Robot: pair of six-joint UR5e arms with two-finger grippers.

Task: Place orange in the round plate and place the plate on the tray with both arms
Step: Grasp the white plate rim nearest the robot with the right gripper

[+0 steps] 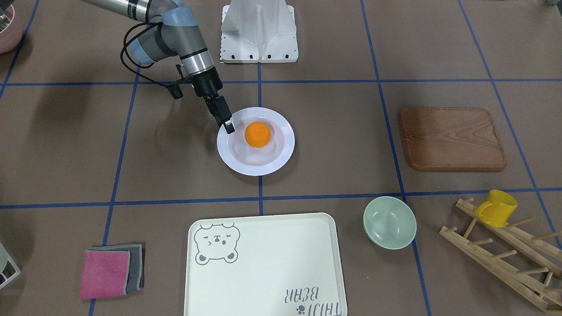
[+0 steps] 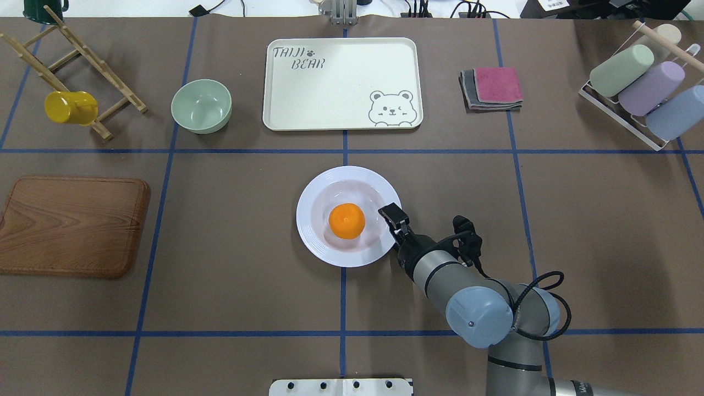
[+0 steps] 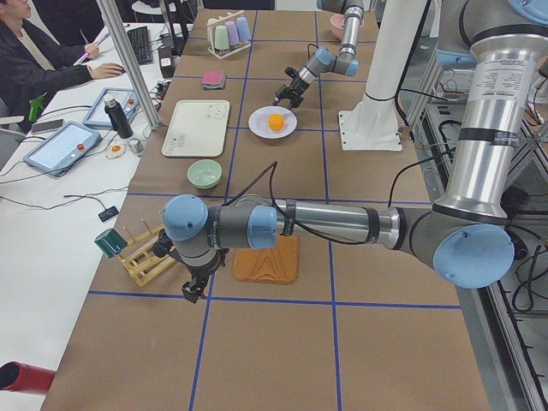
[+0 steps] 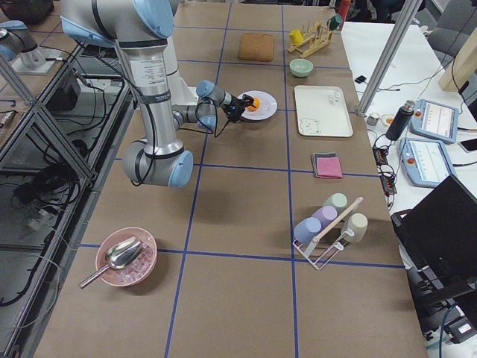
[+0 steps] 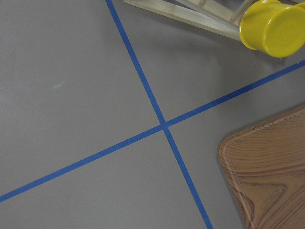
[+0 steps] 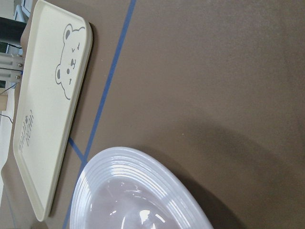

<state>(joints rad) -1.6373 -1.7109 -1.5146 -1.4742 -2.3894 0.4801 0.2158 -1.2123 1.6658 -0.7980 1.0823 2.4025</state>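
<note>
Orange [image 2: 347, 221] sits in the well of the round plate [image 2: 308, 231], mid-frame in the overhead view, so the first half of the task looks done. The plate is on the table, not yet on the tray [image 2: 341, 82].

The tray is straight up-frame from the plate, across one blue tape line. The two are apart, and the tray's long side runs left-right in the frame.

Right gripper [image 2: 391, 213] is at the plate's right-hand rim in the overhead view, tips over the ridged edge, with the orange just left of them. The fingers look stacked from above. Can't tell whether they are parted around the rim or pinching it.

Left gripper [image 3: 193, 289] shows only in the left side view, low in the frame by the wooden board [image 3: 267, 261] and well apart from the plate. Can't tell its opening. Its wrist camera sees only tape, a board corner, the yellow mug [image 5: 274, 26] and part of the wooden rack.

The right arm is much the nearer. My read is that the plate's far rim, frame left in the overhead view, still lacks a grip, so the left arm has to cross to it before a two-arm lift up-frame.
</note>
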